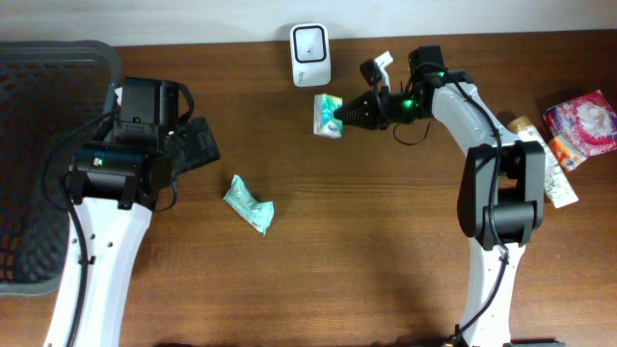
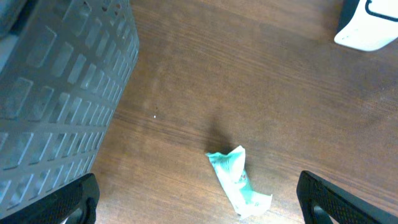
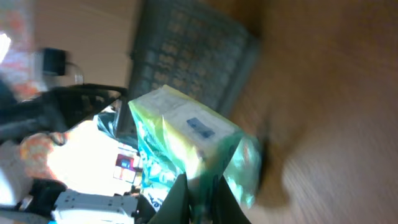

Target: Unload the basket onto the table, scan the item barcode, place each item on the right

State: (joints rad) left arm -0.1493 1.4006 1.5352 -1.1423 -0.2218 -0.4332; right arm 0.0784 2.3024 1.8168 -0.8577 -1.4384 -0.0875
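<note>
1. Overhead: your right gripper (image 1: 341,114) clamps one green packet (image 1: 326,115) below the scanner (image 1: 310,55), upper centre.
2. Your left gripper (image 1: 198,145) gapes empty beside the basket (image 1: 39,116), left edge.
3. The second packet (image 1: 249,204) lies mid-frame; bare table (image 1: 366,251) below.

Soft, even light on the brown bench (image 1: 386,251), shadows faint. Overhead view sharp. Left wrist view slightly soft. Right wrist view smeared with blur, glaring white at lower left.
</note>
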